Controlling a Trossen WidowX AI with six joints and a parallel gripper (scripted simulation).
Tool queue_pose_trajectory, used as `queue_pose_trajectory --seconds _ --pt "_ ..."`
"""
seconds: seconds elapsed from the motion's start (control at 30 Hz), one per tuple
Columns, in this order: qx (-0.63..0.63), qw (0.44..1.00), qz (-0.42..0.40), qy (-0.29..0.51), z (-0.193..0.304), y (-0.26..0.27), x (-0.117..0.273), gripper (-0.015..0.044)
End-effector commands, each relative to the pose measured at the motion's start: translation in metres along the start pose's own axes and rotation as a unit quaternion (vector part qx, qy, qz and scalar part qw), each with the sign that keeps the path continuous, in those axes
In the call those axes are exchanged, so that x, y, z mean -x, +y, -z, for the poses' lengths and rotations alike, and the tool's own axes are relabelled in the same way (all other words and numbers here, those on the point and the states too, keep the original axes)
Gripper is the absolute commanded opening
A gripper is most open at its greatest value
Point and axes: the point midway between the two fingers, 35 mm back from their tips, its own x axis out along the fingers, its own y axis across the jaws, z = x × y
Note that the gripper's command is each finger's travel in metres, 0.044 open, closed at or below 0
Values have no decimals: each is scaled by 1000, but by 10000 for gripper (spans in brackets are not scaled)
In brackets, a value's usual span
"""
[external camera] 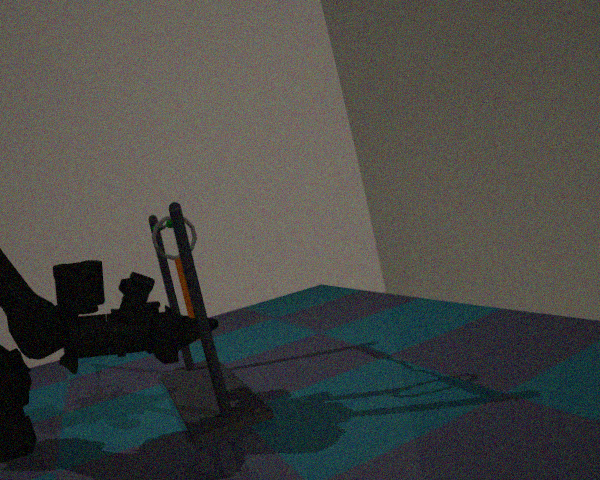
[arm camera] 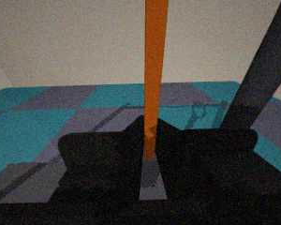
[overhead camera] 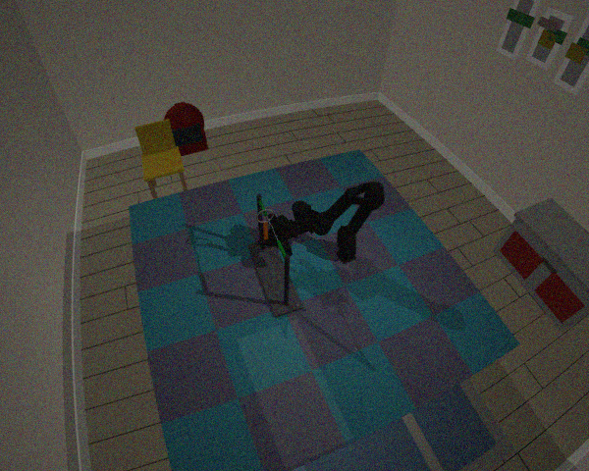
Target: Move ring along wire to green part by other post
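Observation:
The ring (overhead camera: 257,216) (external camera: 154,237) hangs around the wire beside the far post (overhead camera: 260,228) as the top camera sees it; in the exterior view this is the nearer post (external camera: 189,263), and it stands right of the handle in the wrist view (arm camera: 262,70). The orange handle (overhead camera: 265,231) (external camera: 183,284) (arm camera: 155,70) points down from the ring. My gripper (overhead camera: 266,240) (external camera: 191,321) (arm camera: 146,119) is shut on the handle's lower end. Green wire (overhead camera: 260,203) shows by that post, and another green part (overhead camera: 282,247) by the other post (overhead camera: 286,281). The ring's exact contact with the wire is too small to tell.
The posts stand on a dark base board (overhead camera: 270,284) (external camera: 186,395) on the checkered mat (overhead camera: 176,314). The arm reaches in from the right in the top view. A yellow chair (overhead camera: 163,164), a red object (overhead camera: 183,114) and a grey cabinet (overhead camera: 554,223) stand farther away.

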Motion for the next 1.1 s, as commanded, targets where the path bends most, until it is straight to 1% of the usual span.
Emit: queue_pose_trajectory --seconds 0.0,0.27,1.07 --pt "1 1000 0 0 -3 0 0 -150" --pt "4 1000 -3 -1 -20 0 3 -150" --pt "4 1000 -3 -1 -20 0 3 -150"
